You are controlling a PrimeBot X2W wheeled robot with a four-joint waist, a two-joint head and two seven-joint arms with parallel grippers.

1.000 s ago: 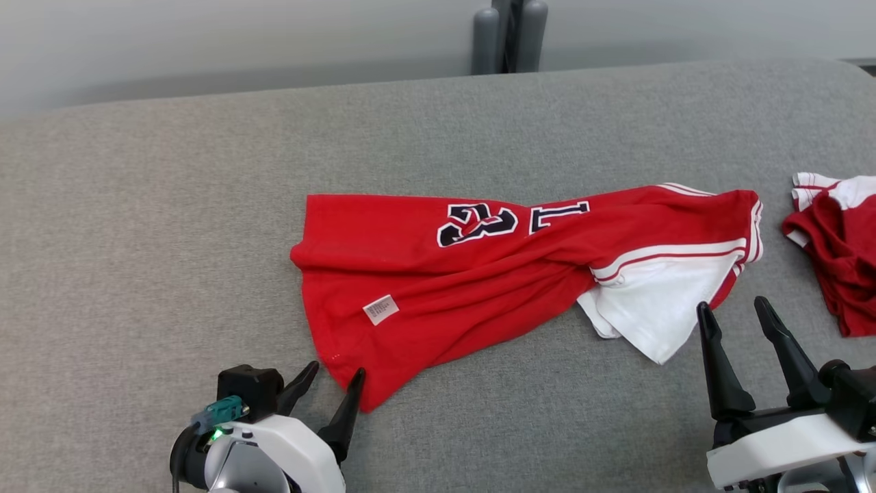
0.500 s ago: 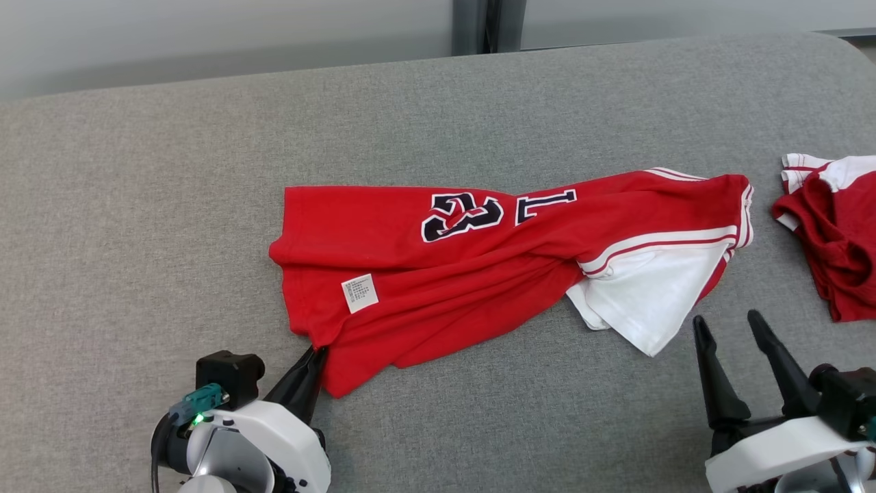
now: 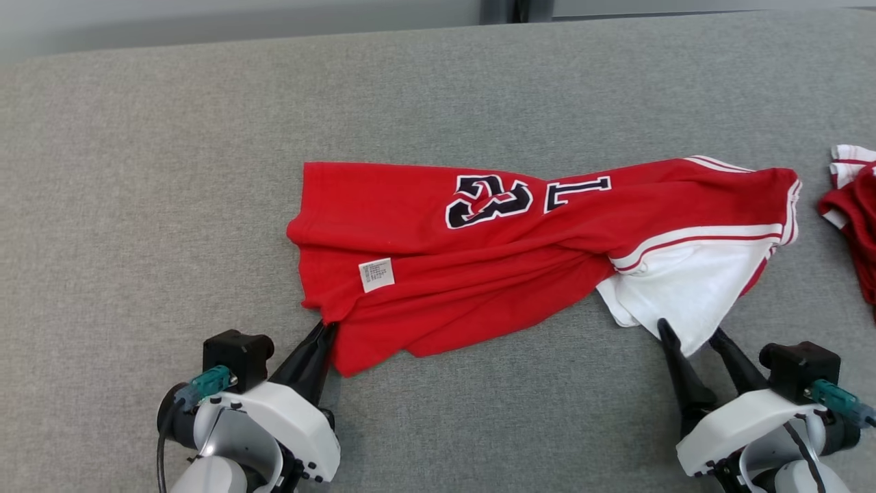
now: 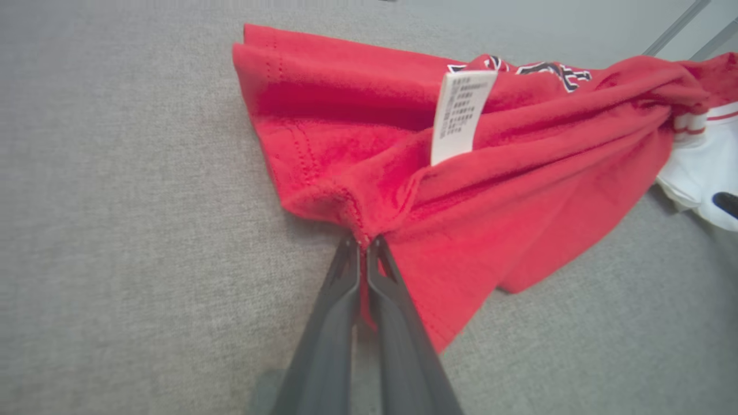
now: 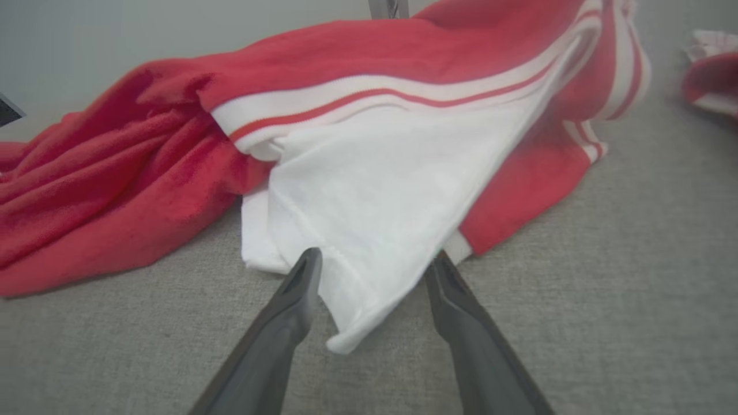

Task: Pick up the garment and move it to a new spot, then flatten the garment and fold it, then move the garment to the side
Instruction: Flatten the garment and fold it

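Left gripper (image 3: 327,329) stays clenched on the garment (image 3: 479,274)'s red hem; the right gripper (image 3: 688,329)'s released fingers (image 5: 288,311) now straddle its white corner, previously ahead.

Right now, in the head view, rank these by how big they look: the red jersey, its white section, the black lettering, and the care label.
1. red jersey
2. white section
3. black lettering
4. care label
The gaps are plain; all lie on one surface, so nearness matters little.

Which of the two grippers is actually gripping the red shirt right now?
The left gripper: it is pinched shut on the red hem of the shirt, while the right gripper is open, straddling its white corner.
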